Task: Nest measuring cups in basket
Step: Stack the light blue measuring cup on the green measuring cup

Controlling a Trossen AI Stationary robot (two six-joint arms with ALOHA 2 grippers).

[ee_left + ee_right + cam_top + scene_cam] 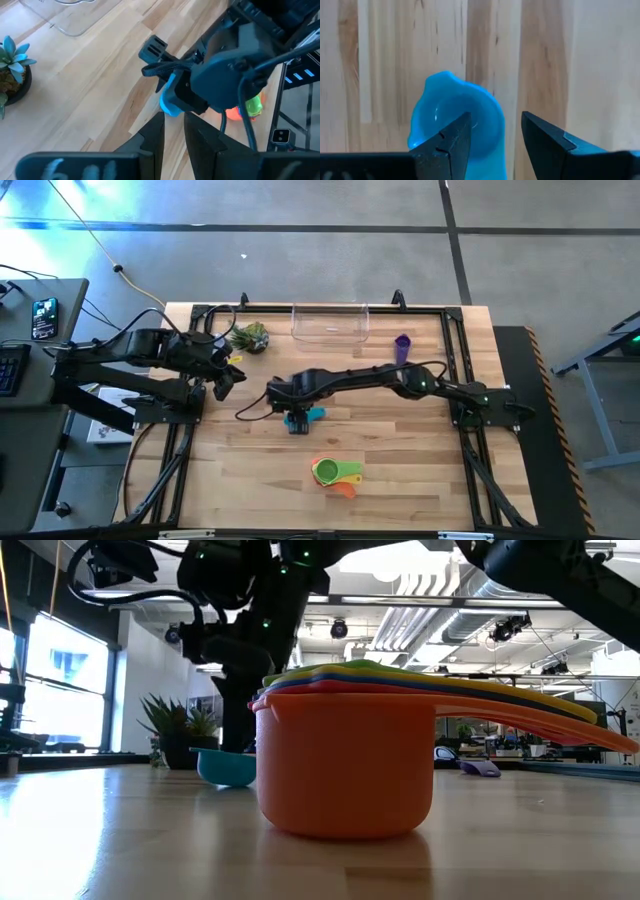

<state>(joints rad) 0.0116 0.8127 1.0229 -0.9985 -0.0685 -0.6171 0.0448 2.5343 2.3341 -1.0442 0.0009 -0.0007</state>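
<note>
The right pincer (296, 421) hangs open over the light blue cup (314, 414) mid-worktop, straddling its rim for pickup. The basket (330, 323) waits at twelve o'clock. The left pincer (226, 379), nearly closed, idles at nine.

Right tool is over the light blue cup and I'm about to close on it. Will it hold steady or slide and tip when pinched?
The light blue cup looks like smooth, thin plastic, so probably light, stiff and somewhat slippery. It lies alone on bare wood, so a one-sided touch from the open right tool may slide it. Its handle could tilt it once lifted.
</note>
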